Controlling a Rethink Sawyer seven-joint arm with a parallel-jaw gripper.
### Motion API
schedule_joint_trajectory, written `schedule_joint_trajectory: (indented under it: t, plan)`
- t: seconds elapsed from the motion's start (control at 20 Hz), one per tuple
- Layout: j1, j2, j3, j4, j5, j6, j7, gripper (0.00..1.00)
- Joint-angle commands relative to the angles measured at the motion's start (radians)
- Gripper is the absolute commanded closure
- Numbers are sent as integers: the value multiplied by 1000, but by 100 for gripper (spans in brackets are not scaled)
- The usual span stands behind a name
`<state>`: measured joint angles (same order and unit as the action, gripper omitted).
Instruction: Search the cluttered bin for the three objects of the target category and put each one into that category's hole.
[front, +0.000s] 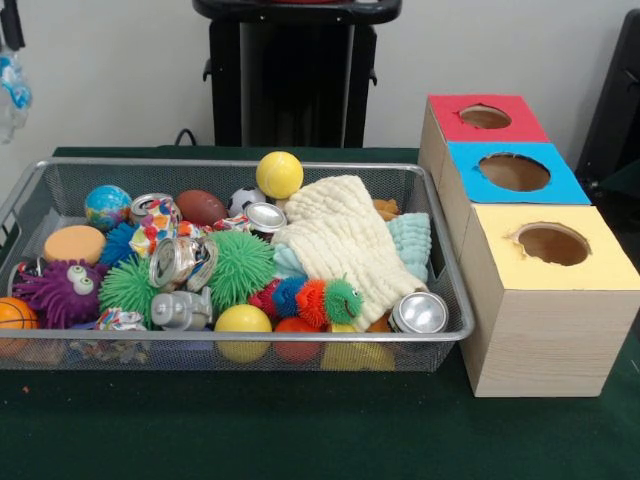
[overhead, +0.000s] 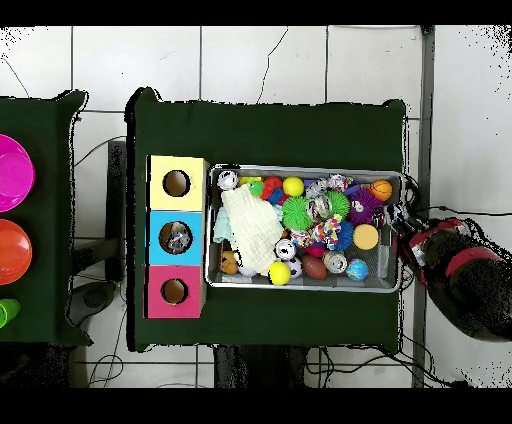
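Note:
The wire-mesh bin is full of toys. Several crushed silvery cans with blue and red print lie among them: one in the middle left, one at the back left, one at the near right corner. The blue-topped box's hole lies between the red and yellow boxes; something pale shows inside it from overhead. My gripper sits outside the bin's end rim, away from the boxes. It is mostly out of the front view.
A cream cloth covers part of the bin's right half. Spiky balls, smooth balls and a striped caterpillar surround the cans. The red-topped box and yellow-topped box flank the blue one. Coloured bowls stand on a side table.

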<state>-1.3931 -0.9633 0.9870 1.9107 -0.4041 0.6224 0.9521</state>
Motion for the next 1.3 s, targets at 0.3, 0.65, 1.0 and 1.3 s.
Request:
schedule_joint_trajectory:
  t: [0.3, 0.65, 1.0, 1.3]
  plan:
    - [6, -80, 291, 178, 48, -81, 1, 100]
    - [93, -132, 234, 190, 31, -108, 111, 100]
    - [271, -168, 68, 182, -23, -145, 231, 100]
    - [450, -132, -135, 154, -98, -166, 312, 100]
